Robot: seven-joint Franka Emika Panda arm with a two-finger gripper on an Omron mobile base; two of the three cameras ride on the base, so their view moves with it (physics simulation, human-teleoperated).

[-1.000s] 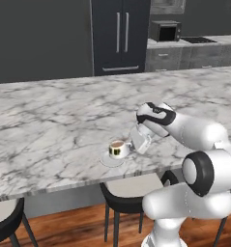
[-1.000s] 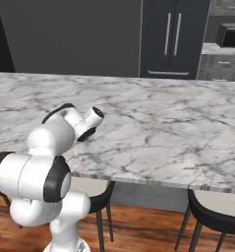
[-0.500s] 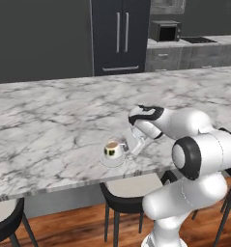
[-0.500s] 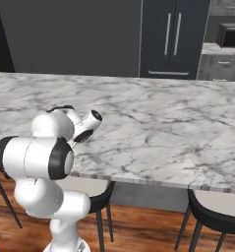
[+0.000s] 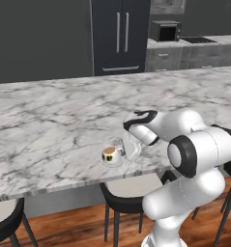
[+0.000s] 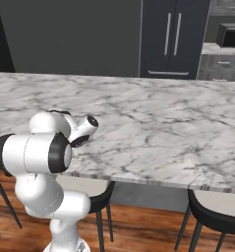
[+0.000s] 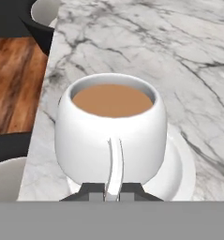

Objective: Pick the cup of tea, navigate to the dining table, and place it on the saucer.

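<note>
From my seat the cup [image 7: 111, 133] is sitting on the saucer [image 7: 179, 171], right near the front edge of the table [image 5: 49, 130]. Tea's level, cup's upright. My gripper [image 7: 112, 190] is pinched tight on the cup's thin handle, both fingertips [image 7: 92, 191] pressed in from either side. In the left base view I can see the cup [image 5: 109, 154] just beside the hand, above a stool [image 5: 131, 190]. Fridge [image 5: 119, 36] and microwave [image 5: 165, 30] sit way behind
</note>
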